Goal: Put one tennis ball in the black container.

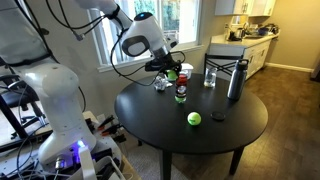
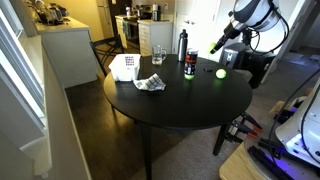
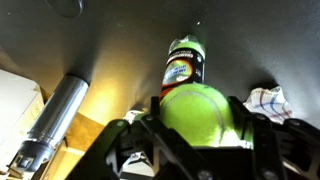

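Note:
My gripper (image 3: 198,125) is shut on a yellow-green tennis ball (image 3: 198,112) and holds it in the air above the round black table (image 1: 160,120). Both exterior views show the held ball (image 1: 171,74) (image 2: 216,47) above the table's edge. A second tennis ball (image 1: 194,118) (image 2: 221,72) lies on the table. A small low black container (image 1: 218,116) sits near that ball. In the wrist view a small can (image 3: 185,62) stands below and beyond the held ball.
On the table stand the small can (image 1: 181,93) (image 2: 189,65), a tall dark metal bottle (image 1: 236,80) (image 2: 182,43) (image 3: 55,115), a drinking glass (image 1: 210,77) (image 2: 158,55), a crumpled cloth (image 2: 150,83) (image 3: 268,100) and a white box (image 2: 124,66).

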Available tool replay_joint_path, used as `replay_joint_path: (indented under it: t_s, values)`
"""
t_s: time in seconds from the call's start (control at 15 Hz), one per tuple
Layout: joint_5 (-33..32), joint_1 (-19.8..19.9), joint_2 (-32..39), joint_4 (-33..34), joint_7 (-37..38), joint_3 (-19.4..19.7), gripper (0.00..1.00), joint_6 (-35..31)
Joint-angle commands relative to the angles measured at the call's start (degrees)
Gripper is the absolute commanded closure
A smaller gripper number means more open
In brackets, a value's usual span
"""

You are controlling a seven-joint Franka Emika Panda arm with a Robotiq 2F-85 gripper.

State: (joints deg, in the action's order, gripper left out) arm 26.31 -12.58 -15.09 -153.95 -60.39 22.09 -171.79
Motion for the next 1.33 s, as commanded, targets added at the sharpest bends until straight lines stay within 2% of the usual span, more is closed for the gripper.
replay_joint_path:
  t_s: [0.0,0.53,0.87,1.27]
  values:
    - [2.37,-2.02,1.37,4.22,-0.1,1.03,0.58,-2.25]
    - [9.18,-7.09,10.71,13.61,-0.07,2.99,0.58,-3.82]
    - [13.73,-7.64,16.17,17.73,-0.89,2.45,0.58,-3.21]
    - [18.06,-7.63,19.25,20.42,-1.83,0.25,0.58,-2.38]
